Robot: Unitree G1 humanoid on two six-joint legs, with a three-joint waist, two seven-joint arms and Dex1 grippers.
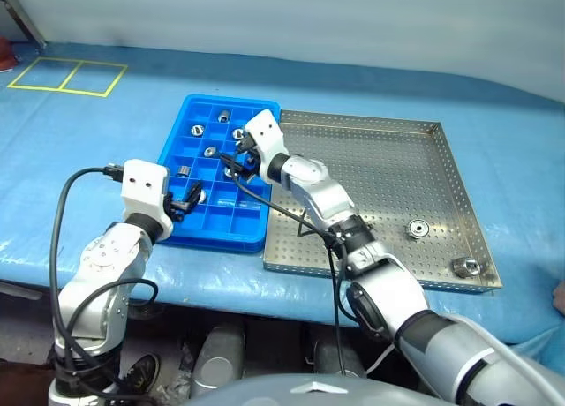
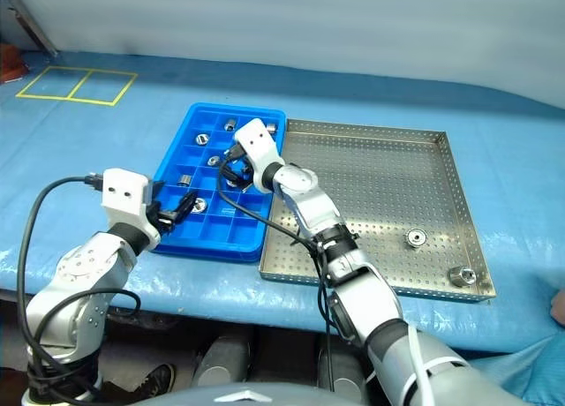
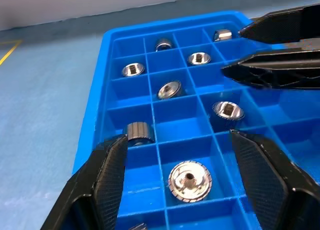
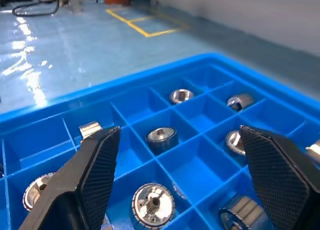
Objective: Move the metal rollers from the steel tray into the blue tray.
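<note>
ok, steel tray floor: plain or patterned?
Patterned: the steel tray floor is silver with a regular grid of small perforated dots, clearest in the left eye view.

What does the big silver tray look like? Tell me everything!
The steel tray is a big, square, shiny silver tray with a low raised rim and a floor full of tiny holes. It lies flat on the blue table cover, right beside the blue tray. Two metal rollers rest in it near the front right corner. The right arm reaches over its left side.
</note>
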